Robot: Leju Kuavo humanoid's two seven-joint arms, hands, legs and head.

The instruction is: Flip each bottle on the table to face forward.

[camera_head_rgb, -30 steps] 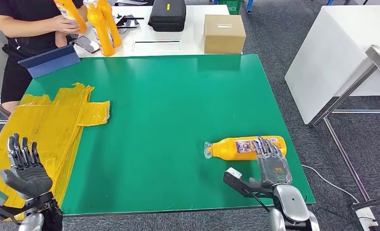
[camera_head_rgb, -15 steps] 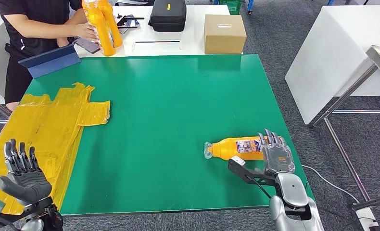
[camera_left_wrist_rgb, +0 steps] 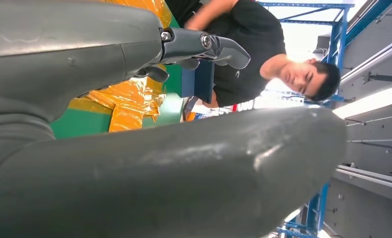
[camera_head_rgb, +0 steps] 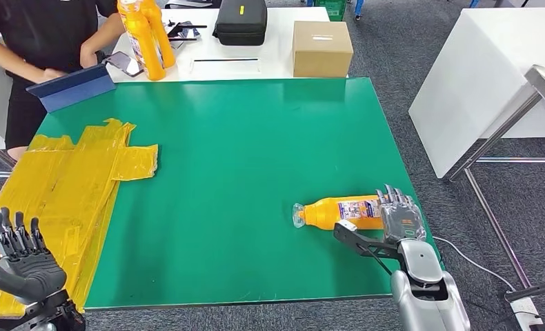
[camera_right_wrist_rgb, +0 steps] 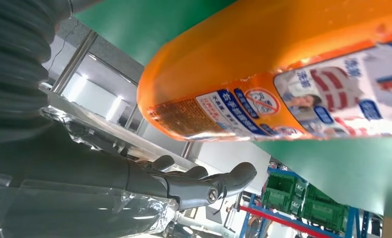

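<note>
An orange bottle (camera_head_rgb: 332, 212) with a printed label lies on its side on the green table (camera_head_rgb: 242, 138), near the front right, its cap pointing left. My right hand (camera_head_rgb: 399, 219) hovers at the bottle's base end, fingers straight and spread, thumb stretched out along the near side. In the right wrist view the bottle (camera_right_wrist_rgb: 283, 64) passes close by the extended fingers (camera_right_wrist_rgb: 204, 186), which are not closed around it. My left hand (camera_head_rgb: 21, 258) is raised at the front left corner, fingers apart and holding nothing; the left wrist view shows its fingers (camera_left_wrist_rgb: 209, 44) straight.
Yellow plastic sheeting (camera_head_rgb: 70, 179) covers the table's left side. Beyond the far edge stand upright orange bottles (camera_head_rgb: 144, 34), a blue tablet (camera_head_rgb: 70, 86), a black case (camera_head_rgb: 240, 21) and a cardboard box (camera_head_rgb: 321, 47). A person (camera_head_rgb: 42, 27) stands at the far left. A white table (camera_head_rgb: 477, 76) is to the right.
My right hand has slid right and away along the bottle to its base end. My left hand has shifted slightly. The person has set a bottle down and moved both hands to the tablet.
</note>
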